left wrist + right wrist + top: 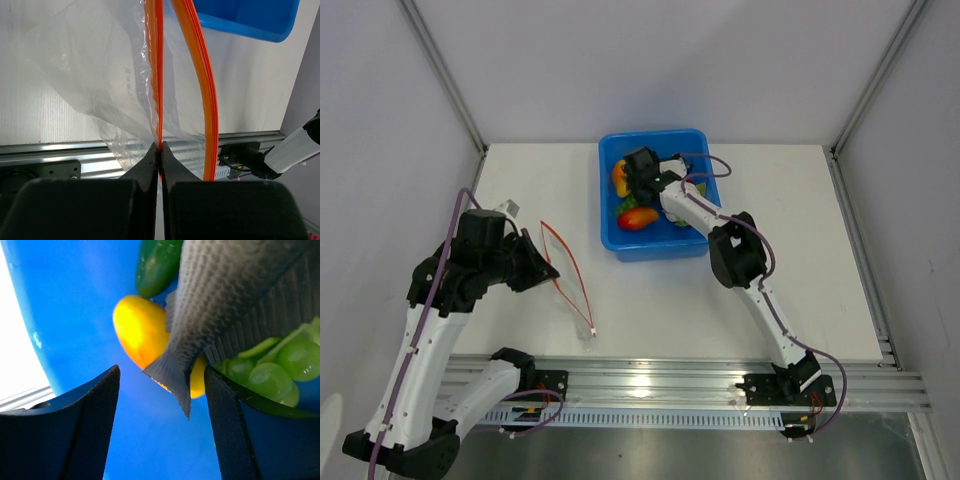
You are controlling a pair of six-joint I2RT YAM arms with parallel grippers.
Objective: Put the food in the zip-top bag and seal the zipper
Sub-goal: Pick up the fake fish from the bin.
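Right wrist view: right gripper (162, 385) gapes over the tail of the grey scaly toy fish (225, 295) in the far blue plastic tub (65, 300); that thin fin could slip free. Left gripper (160, 148), near left, is pinching the orange zipper strip (154, 60) of the clear crinkly bag (85, 75).

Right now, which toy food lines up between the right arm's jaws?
The grey fish: its tail fin points into the gap between the open jaws. The yellow pepper lies behind it; the green chili sits higher up.

On the desk (800, 200), the blue tub (655, 247) walls off the far-edge middle, the zip-top bag (563, 272) sprawls left, and the right side lies open.
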